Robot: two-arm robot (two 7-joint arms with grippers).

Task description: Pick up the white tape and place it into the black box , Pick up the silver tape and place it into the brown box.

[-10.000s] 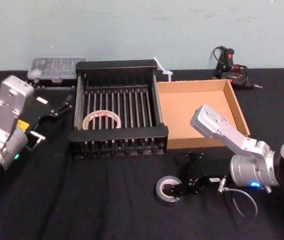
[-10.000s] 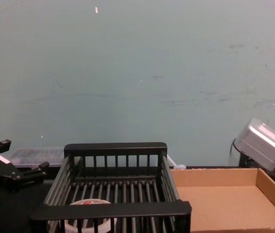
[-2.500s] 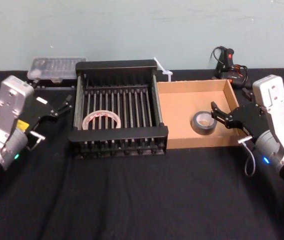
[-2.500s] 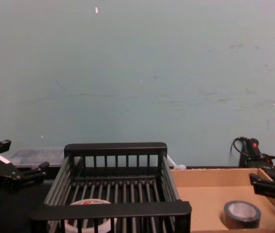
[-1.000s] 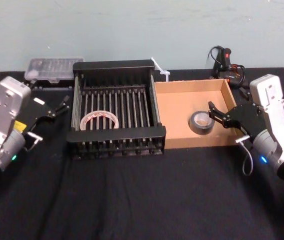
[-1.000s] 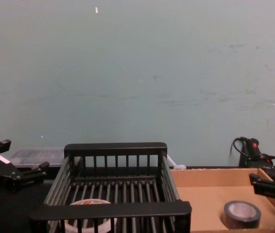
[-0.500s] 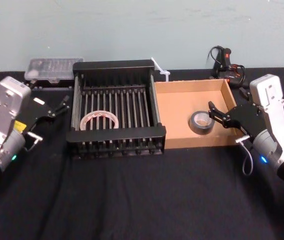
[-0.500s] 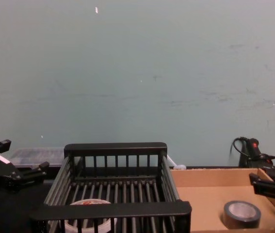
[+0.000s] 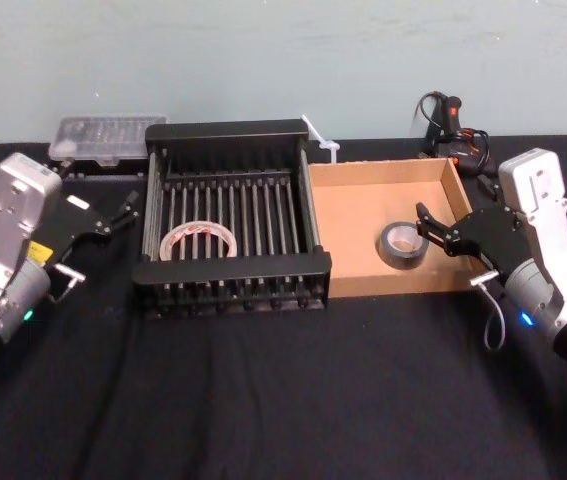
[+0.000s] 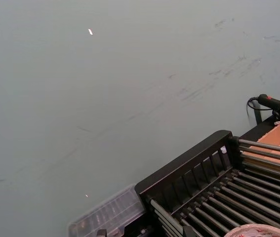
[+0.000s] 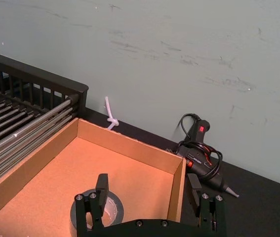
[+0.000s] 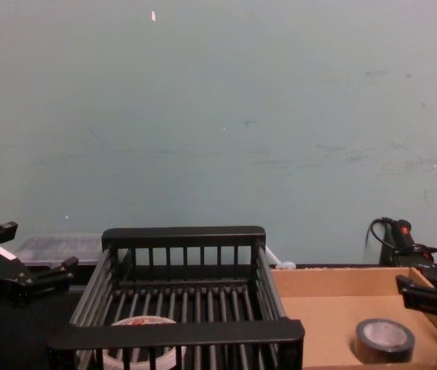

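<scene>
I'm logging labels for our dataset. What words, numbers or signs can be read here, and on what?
Nothing here reads clearly enough to quote.
Red print on the white tape: too blurred to read.
Yellow sticker on the left arm: too small to read.

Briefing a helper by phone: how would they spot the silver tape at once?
Find the brown box, the shallow cardboard tray right of the black box. The silver tape lies flat inside, by the open right gripper. It is dark grey, unlike the red-printed white tape in the black box.
</scene>
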